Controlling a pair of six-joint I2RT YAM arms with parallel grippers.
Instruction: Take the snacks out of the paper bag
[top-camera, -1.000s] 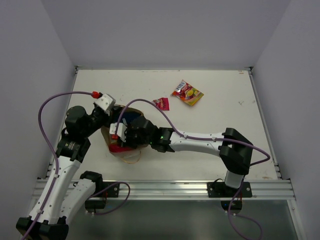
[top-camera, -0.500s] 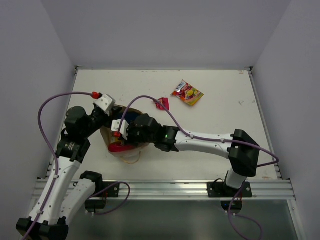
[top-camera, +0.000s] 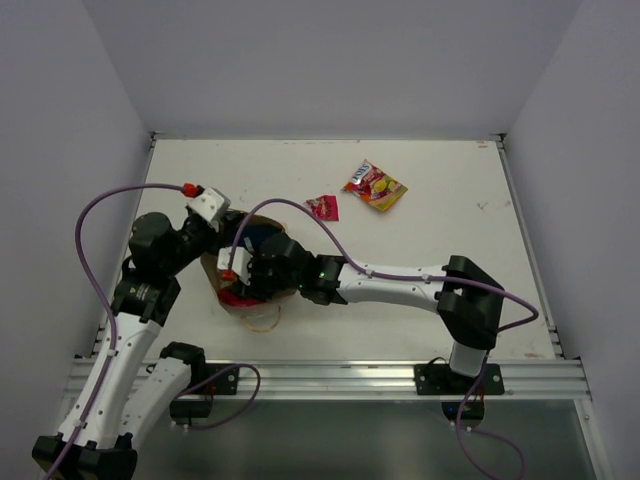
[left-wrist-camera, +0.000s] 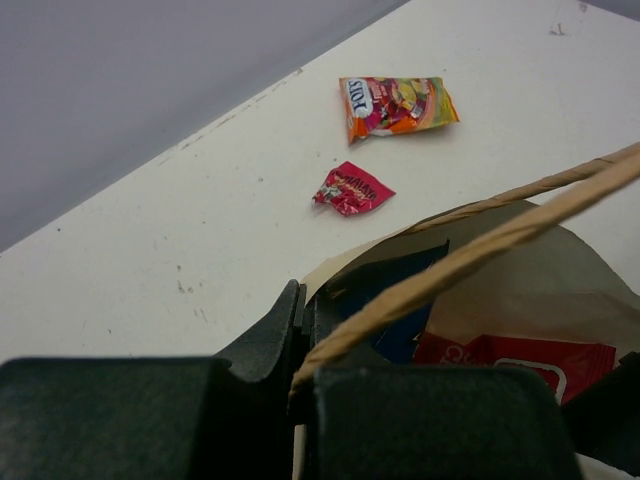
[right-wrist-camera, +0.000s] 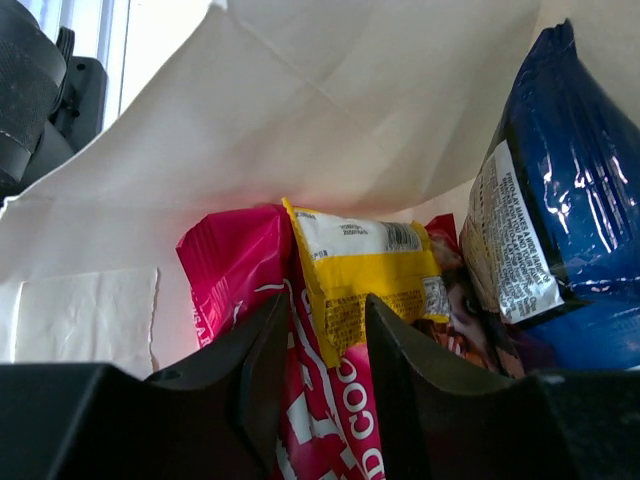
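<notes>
The paper bag (top-camera: 252, 308) lies at the near left with its mouth held open. My left gripper (top-camera: 217, 240) is shut on the bag's rim (left-wrist-camera: 330, 272), with a string handle (left-wrist-camera: 500, 240) crossing in front. My right gripper (top-camera: 245, 280) reaches inside the bag, open (right-wrist-camera: 325, 320), its jaws either side of the lower edge of the slim yellow bar (right-wrist-camera: 365, 265), over the pink bag (right-wrist-camera: 235, 265). The blue Doritos bag (right-wrist-camera: 560, 180) stands to the right inside. The candy pouch (top-camera: 374, 186) and tiny red wrapper (top-camera: 322, 207) lie on the table.
The white table (top-camera: 450, 220) is walled by grey panels on three sides. An aluminium rail (top-camera: 330, 378) runs along the near edge. Purple cables loop from both arms on the left and across the middle to the right.
My right arm swung slightly out to the right and came back; its gripper stayed inside the bag mouth. The left gripper and the snacks on the table have not moved.
</notes>
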